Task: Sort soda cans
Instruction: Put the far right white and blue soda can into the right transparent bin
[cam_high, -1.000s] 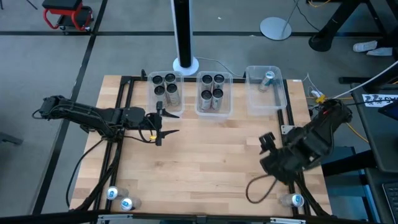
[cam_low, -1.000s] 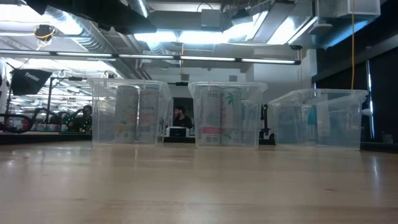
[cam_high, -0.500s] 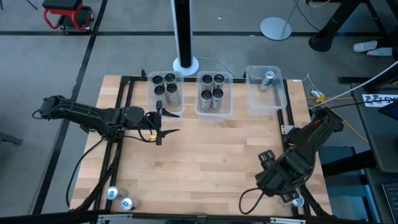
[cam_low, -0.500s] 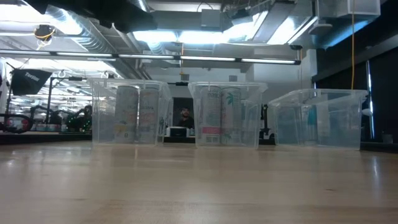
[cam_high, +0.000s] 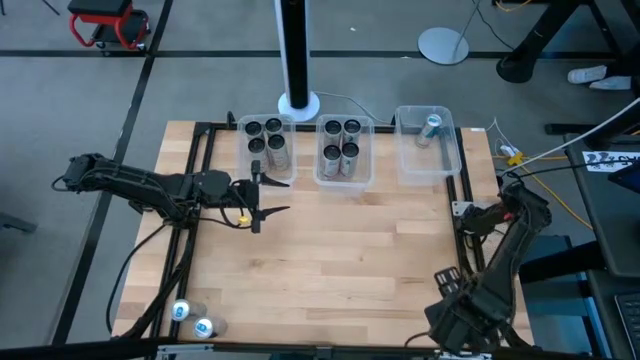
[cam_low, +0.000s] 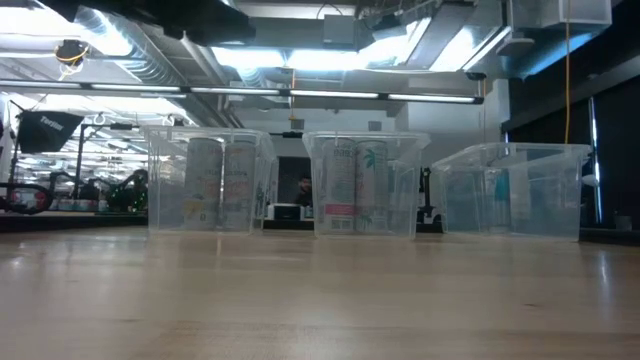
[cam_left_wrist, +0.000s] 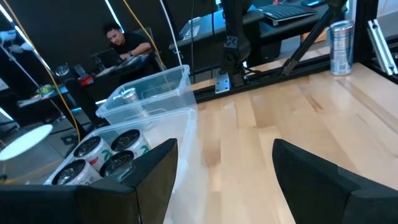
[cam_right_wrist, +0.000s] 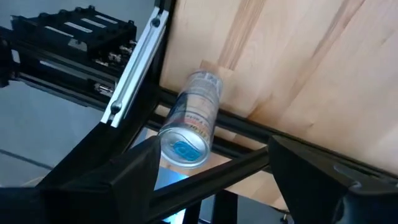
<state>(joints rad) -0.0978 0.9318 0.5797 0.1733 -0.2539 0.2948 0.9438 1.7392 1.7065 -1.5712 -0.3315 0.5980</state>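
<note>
Three clear bins line the far edge of the wooden table (cam_high: 330, 240), and everything else can be placed from the middle bin (cam_high: 345, 152). That one holds four upright cans (cam_high: 341, 147) with dark tops; the bin to its left (cam_high: 267, 145) holds another group of dark-topped cans (cam_high: 268, 140). The bin to its right (cam_high: 428, 143) has a single can (cam_high: 430, 128) standing in it.

Left gripper (cam_high: 272, 197) hovers over the table just in front of the left-hand bin, fingers spread apart and holding nothing — its own camera looks past them at the bins and bare wood.

Right gripper (cam_right_wrist: 211, 163) is well away from the middle bin, down at the near right corner of the table. Its fingers stand wide apart on either side of a can with a pale blue top (cam_right_wrist: 191, 121), which stands at the table's edge beside the black frame rail (cam_right_wrist: 134, 68). The fingers are not closed on it.

Two more blue-topped cans (cam_high: 192, 319) stand at the near left corner, far from the middle bin.
</note>
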